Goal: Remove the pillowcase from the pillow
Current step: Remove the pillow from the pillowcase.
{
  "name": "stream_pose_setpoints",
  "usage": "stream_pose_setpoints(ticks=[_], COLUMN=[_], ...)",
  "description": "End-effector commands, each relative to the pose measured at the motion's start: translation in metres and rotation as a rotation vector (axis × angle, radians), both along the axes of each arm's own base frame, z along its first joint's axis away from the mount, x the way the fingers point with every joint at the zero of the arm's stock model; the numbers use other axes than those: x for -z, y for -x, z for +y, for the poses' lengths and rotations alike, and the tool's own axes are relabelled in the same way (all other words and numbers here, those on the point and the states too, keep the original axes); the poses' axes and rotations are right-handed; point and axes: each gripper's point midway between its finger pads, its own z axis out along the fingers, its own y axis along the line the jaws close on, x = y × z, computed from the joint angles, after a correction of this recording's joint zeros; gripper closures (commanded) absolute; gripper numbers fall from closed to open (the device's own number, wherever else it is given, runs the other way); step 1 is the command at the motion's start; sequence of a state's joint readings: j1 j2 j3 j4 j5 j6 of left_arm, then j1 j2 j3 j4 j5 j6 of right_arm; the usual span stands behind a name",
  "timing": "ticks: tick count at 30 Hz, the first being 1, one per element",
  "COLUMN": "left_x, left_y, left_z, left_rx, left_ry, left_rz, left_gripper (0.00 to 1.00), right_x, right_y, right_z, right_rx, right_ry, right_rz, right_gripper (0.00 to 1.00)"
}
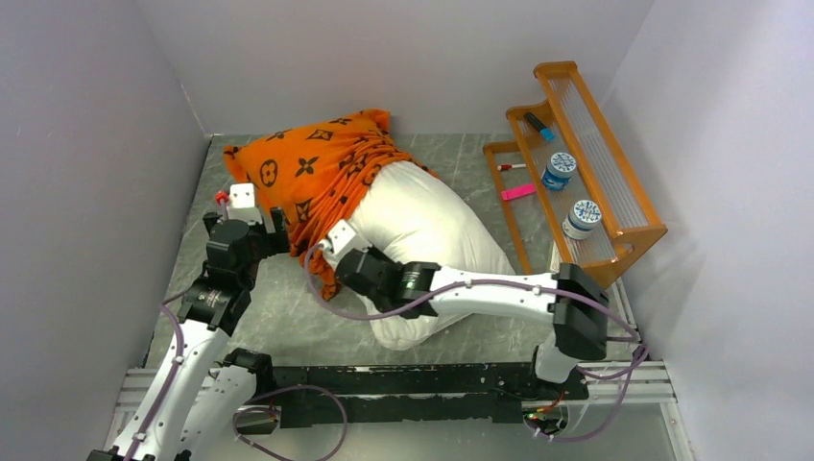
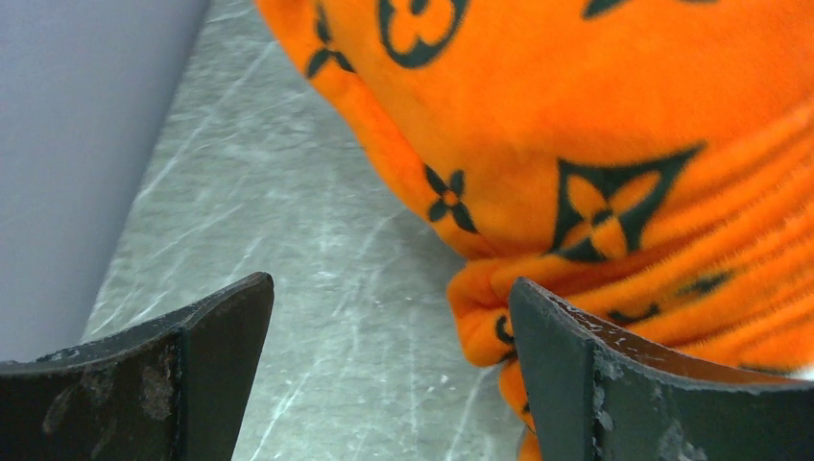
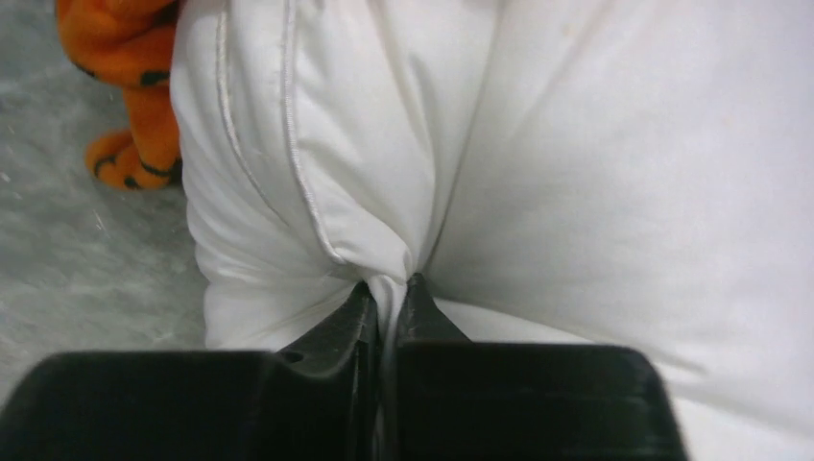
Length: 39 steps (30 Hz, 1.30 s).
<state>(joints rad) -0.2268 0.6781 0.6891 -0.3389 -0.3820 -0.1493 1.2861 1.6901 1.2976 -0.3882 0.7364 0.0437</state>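
Pinching with the right tool a fold of the white pillow, probably to anchor it; holding the left tool spread beside the orange pillowcase, bunched on the pillow's far half.

Left fingers stand wide apart; right fingers pinch nearly together.
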Motion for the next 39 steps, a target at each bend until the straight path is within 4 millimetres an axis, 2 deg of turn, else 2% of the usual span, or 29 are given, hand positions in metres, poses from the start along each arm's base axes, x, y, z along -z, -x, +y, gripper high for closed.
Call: stream_pose_setpoints(ticks=[1,5,9,17,25,30,36,39], left_x=[-0.016,-0.015,-0.009,0.015,0.041,0.053,0.063,0.064], left_y=[-0.008,-0.005,0.0,0.006,0.003,-0.008,-0.027,-0.035], left_z=[-0.045,-0.08,-0.106,-0.135,-0.141,-0.131,-0.115,-0.112], left_rx=[0.265,0.473,0.637,0.837,0.867,0.791,0.672,0.626], left_ry=[0.036,0.054,0.07,0.081,0.107,0.082,0.055,0.062], left_rz=[-0.059,-0.063,-0.041,0.057,0.164,0.209,0.279,0.315], left_gripper=[0.04,0.06,0.08,0.08,0.07,0.08,0.23,0.38], right_x=[0.007,-0.01,-0.024,-0.04,-0.055,-0.076,-0.099,-0.105], right_y=[-0.016,-0.019,-0.022,-0.019,-0.011,-0.004,0.01,0.015], right_z=[-0.047,-0.052,-0.057,-0.062,-0.063,-0.067,-0.073,-0.079], right_rx=[0.079,0.062,0.042,-0.006,-0.05,-0.087,-0.151,-0.17], right_ry=[0.037,-0.069,-0.167,-0.3,-0.376,-0.437,-0.5,-0.514], right_rz=[0.04,0.058,0.081,0.117,0.123,0.105,0.099,0.097], right_gripper=[1.0,1.0,1.0,1.0,1.0,1.0,1.0,1.0])
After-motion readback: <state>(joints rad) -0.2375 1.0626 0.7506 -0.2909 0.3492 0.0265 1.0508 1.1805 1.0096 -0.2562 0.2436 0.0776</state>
